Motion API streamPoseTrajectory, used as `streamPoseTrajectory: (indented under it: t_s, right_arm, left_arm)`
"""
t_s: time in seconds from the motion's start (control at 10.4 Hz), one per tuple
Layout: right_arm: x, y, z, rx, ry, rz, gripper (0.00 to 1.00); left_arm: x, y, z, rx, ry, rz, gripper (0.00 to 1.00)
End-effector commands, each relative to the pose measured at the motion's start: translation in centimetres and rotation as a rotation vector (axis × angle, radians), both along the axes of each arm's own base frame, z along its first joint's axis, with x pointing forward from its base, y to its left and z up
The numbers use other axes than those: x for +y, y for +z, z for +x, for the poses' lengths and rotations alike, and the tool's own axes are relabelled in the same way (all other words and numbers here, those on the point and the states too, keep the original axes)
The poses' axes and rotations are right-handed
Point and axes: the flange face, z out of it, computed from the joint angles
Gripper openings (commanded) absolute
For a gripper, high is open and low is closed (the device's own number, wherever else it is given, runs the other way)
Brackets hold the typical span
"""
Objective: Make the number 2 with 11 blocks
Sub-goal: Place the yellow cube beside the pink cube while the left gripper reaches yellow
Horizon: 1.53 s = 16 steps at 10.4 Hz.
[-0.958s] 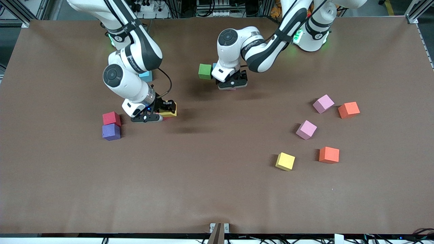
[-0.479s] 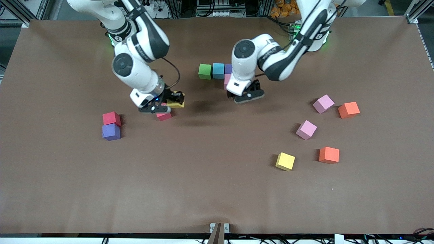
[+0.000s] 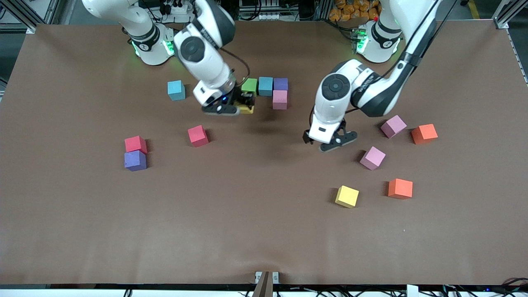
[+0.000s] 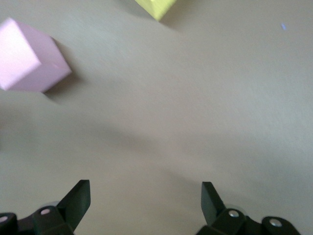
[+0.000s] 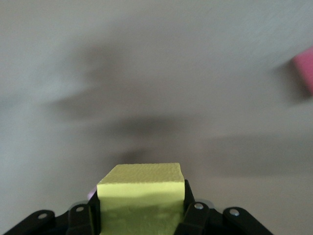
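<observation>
Carrying yellow block [image 3: 247,109] clenched, right pincer [image 3: 231,108] reached green block [image 3: 249,86]; left pincer [image 3: 330,142] stayed open, moved toward loose blocks.

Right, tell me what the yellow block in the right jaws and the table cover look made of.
Yellow block: likely matte foam; its face is finely textured, dull, glare-free.
Table cover: apparently brown cloth or paper sheet; flat, unshiny, with faint creases, so uncertain.
</observation>
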Motion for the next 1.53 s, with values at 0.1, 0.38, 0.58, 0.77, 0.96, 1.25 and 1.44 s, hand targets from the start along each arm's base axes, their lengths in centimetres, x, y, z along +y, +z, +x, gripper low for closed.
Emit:
streamPoseTrajectory:
  t_s: [0.1, 0.38, 0.58, 0.77, 0.96, 1.25, 1.44]
  right_arm:
    - [7.4, -1.3, -2.1, -0.065, 0.005, -0.055, 0.6]
    - [11.0, -1.6, 0.5, -0.117, 0.023, -0.056, 0.6]
    - [13.1, -2.8, 0.7, -0.137, 0.082, -0.054, 0.6]
    - [13.9, -4.3, -0.2, -0.129, 0.113, -0.069, 0.61]
    - [14.2, -7.5, -1.0, -0.123, 0.142, -0.116, 0.6]
    - [14.3, -9.2, -1.5, -0.117, 0.14, -0.138, 0.6]
    - [14.0, -9.3, -1.1, -0.123, 0.135, -0.145, 0.6]
  left_arm:
    - [2.9, 3.1, 4.1, -0.011, 0.01, -0.03, 1.0]
    - [7.7, 4.8, 7.6, -0.038, -0.021, -0.046, 1.0]
    - [8.3, 4.4, 8.2, -0.026, -0.105, -0.039, 1.0]
    - [10.8, 4.2, 9.6, -0.02, -0.058, -0.052, 1.0]
    - [11.9, 2.9, 10.5, 0.0, -0.023, -0.066, 1.0]
    - [11.4, 1.9, 12.0, 0.011, 0.106, -0.111, 1.0]
    - [10.5, 0.3, 13.5, 0.015, 0.231, -0.127, 1.0]
